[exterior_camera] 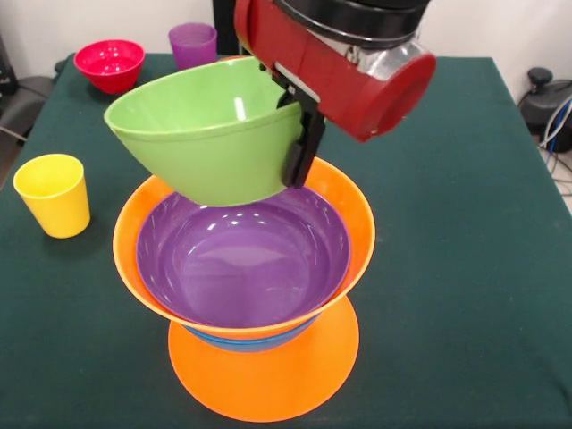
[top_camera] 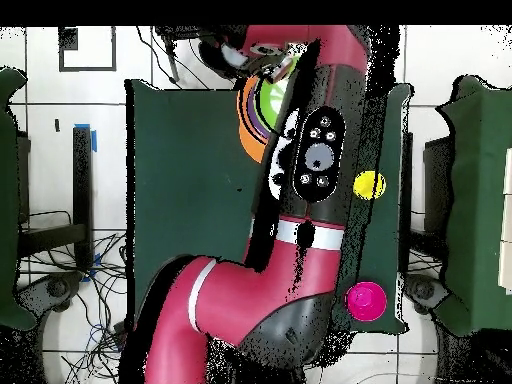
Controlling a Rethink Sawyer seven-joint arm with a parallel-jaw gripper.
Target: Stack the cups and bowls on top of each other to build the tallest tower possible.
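Front camera sits close across the table (exterior_camera: 465,223), facing the robot. Overhead camera looks straight down from high up. Both share the green tabletop.

Bright even light, glare spots on purple bowl (exterior_camera: 241,259)

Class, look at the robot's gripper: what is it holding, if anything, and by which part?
The gripper holds the green bowl by its rim, on the side toward the arm, tilted above the purple bowl.
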